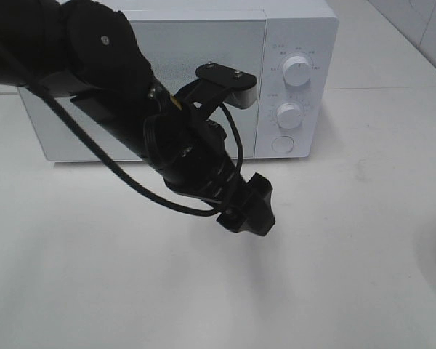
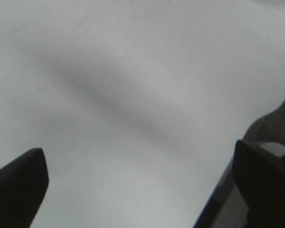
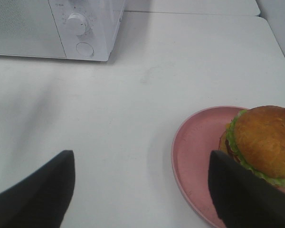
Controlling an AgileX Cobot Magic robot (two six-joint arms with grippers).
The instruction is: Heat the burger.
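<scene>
A: We start with the table (image 1: 363, 291): a flat, matte white top with soft grey shadows from the arm lying across it. At the far right corner we see a pale wall with what look like tile joints.

B: We agree. On the far side of the table stands the microwave (image 1: 203, 43), a boxy white appliance with a smooth shell and a finely dotted door panel. On its right side we count two round white knobs (image 1: 298, 70), one above the other, and a round button under them.

A: From the high camera we see the left arm (image 1: 182, 145) reaching in front of the microwave: black, ribbed and glossy in parts, with a looping black cable. The left gripper (image 2: 142, 185) shows in its own wrist view with its two dark fingers (image 2: 19, 185) standing far apart over bare table, nothing between them.

B: And the right gripper (image 3: 142, 185)? We see its blunt black fingers (image 3: 38, 194) set wide as well, empty.

A: We find the burger (image 3: 263, 142) in the right wrist view, sitting on a round pink plate (image 3: 199, 152) with a smooth raised rim. Its bun is domed, golden-brown and faintly mottled, with frilled green lettuce beneath. One finger of the right gripper overlaps the plate's edge in that view; we cannot tell whether it touches
</scene>
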